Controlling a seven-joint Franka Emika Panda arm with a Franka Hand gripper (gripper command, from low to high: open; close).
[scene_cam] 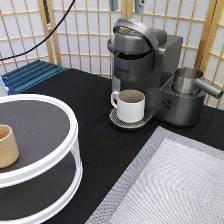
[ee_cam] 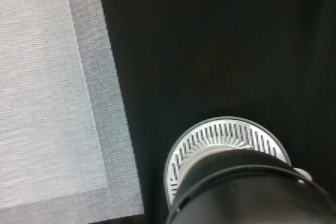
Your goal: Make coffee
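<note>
Claw (scene_cam: pixel 127 4) above grey coffee machine (scene_cam: pixel 150 65)

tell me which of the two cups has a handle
The white mug on the coffee machine's drip tray has a handle. The tan cup on the white two-tier stand has none.

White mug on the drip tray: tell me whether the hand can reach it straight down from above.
Probably not. The hand sits at the exterior view's top edge, above the coffee machine, whose brew head overhangs the mug. The mug's front side looks open.
</note>
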